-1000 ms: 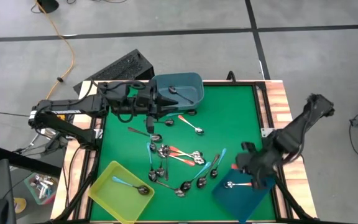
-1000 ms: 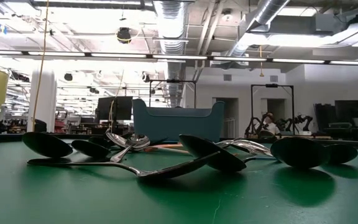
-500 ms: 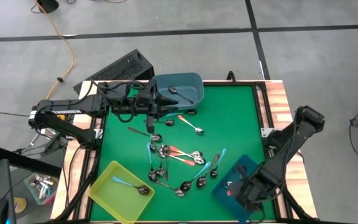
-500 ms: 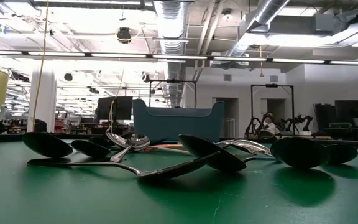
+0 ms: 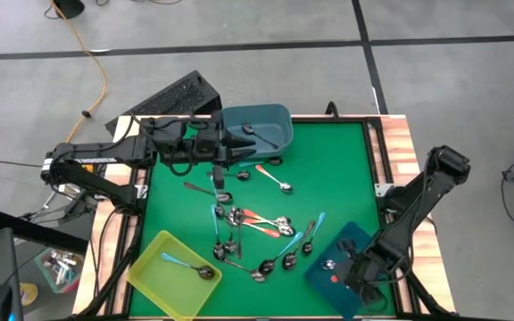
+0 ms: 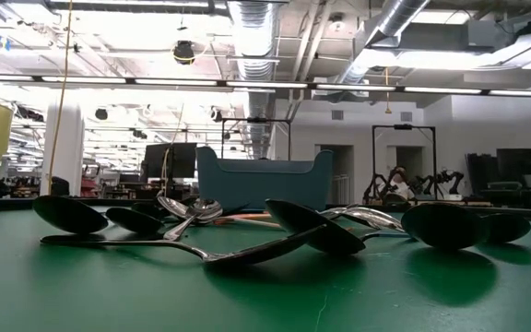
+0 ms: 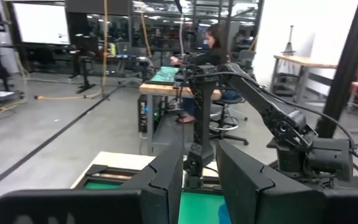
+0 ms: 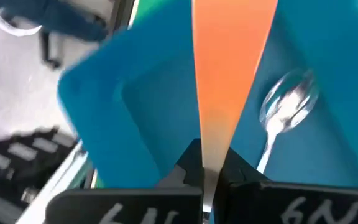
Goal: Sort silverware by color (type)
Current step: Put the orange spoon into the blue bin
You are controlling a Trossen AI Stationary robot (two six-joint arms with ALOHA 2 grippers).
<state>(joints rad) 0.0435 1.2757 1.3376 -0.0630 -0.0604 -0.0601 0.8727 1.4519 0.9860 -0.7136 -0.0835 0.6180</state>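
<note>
Now we see the right gripper (image 8: 210, 177) pinching the orange-handled spoon (image 8: 229, 74) by its narrow end, jaws pressed tight on it, low over the dark blue bin (image 5: 351, 254) at the lower right of the high view, where another spoon (image 8: 284, 106) already lies. Should the jaws part while the handle is tilted like this, we judge the spoon could tip against the bin wall or land across the one beneath. The left gripper (image 5: 230, 144) sits at the grey-blue bin (image 5: 266, 125) at upper centre; we cannot tell from its wrist view whether its partly spread fingers (image 7: 166, 180) hold anything. Between the bins, the loose silverware (image 5: 252, 232) is heaped mid-table on the green mat (image 5: 337, 169), bowls overlapping, so later picks risk dragging neighbours. The yellow bin (image 5: 154, 267) at lower left holds one teal-handled spoon (image 5: 190, 266). Against a second ago, the right arm has swung down from the bin's upper edge to well inside it; the left has not moved.
</note>
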